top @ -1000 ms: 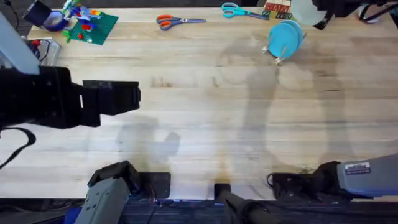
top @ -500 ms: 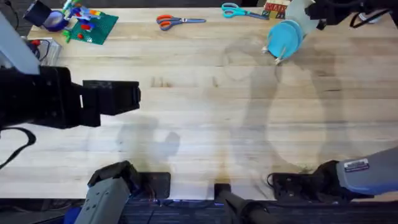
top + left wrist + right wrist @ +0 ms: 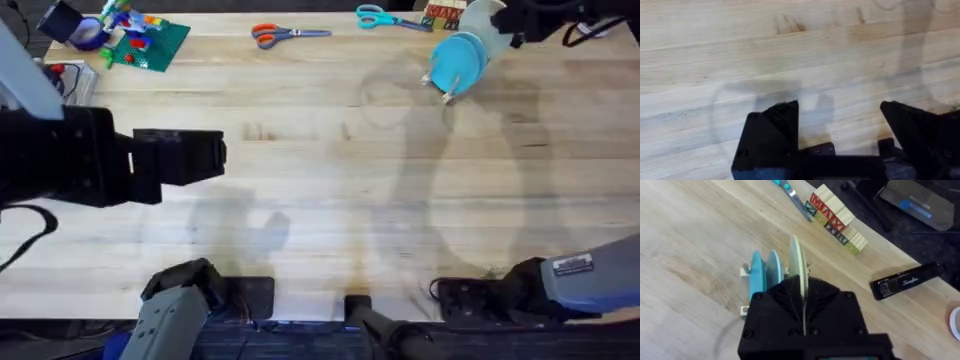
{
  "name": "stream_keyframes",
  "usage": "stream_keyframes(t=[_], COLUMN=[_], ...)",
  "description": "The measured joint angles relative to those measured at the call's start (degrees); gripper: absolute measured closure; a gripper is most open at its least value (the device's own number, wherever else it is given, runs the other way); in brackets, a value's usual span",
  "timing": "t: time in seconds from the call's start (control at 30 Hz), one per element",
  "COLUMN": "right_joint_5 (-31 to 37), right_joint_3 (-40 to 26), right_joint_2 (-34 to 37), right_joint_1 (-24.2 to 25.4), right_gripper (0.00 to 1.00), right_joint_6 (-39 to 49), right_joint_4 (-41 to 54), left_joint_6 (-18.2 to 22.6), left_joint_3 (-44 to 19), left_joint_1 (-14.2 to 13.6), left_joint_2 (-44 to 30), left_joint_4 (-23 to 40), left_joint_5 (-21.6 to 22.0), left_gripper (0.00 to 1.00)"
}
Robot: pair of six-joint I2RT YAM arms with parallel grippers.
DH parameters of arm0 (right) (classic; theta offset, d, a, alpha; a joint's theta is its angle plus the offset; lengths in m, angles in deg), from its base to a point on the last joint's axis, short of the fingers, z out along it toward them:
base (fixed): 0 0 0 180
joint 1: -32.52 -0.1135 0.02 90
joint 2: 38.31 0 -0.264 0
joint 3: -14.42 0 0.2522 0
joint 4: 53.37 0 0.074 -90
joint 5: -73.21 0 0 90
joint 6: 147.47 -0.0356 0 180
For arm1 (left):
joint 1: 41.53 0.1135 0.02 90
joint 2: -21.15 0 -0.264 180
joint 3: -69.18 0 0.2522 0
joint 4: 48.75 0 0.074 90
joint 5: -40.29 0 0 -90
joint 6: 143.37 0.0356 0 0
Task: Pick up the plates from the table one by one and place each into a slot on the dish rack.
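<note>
In the right wrist view, a row of wooden letter blocks (image 3: pixel 836 218) near the upper middle of the frame shows red letters, with "M", "A" and "X" readable on the nearer faces. At the right, a black stapler (image 3: pixel 905 281) carries white script that appears to read "Swingline". A white label on the right arm (image 3: pixel 574 268), lower right of the overhead view, is too small to read.
</note>
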Motion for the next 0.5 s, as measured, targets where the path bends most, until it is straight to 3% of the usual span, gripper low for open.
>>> stream_keyframes(t=[0.5], right_joint_5=[0.0], right_joint_3=[0.0], right_joint_2=[2.0], right_joint_1=[0.0], right_gripper=[0.974], right_joint_6=[-1.0], right_joint_4=[0.9], left_joint_6=[0.0], left_joint_3=[0.0], left_joint_1=[0.0], left_joint_2=[0.0], left_joint_4=[0.0], left_joint_5=[0.0], left_gripper=[0.007])
